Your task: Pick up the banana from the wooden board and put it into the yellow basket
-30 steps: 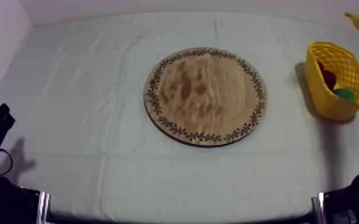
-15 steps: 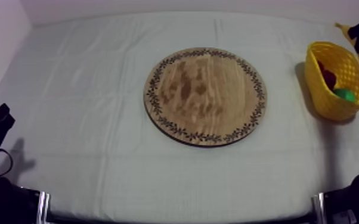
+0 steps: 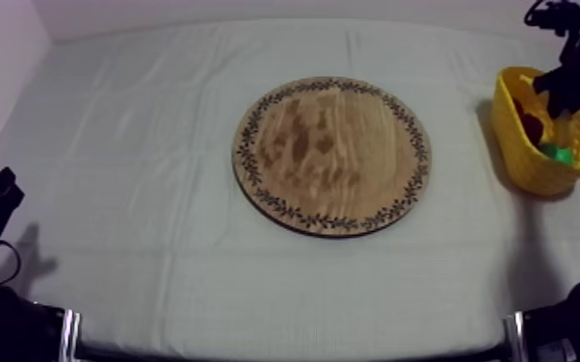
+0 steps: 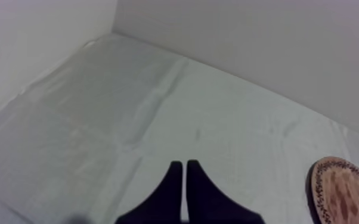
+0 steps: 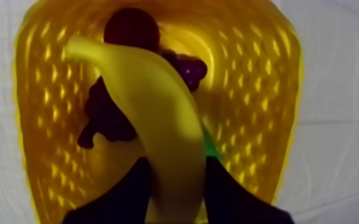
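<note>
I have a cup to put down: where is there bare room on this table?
The board is bare, as is the cloth between it and the left gripper, and the strip between board and basket. The basket is crowded: the right gripper holds the banana over it, above grapes and a small red fruit.

The right claw grips the banana over the yellow basket, with grapes lying inside it.
</note>
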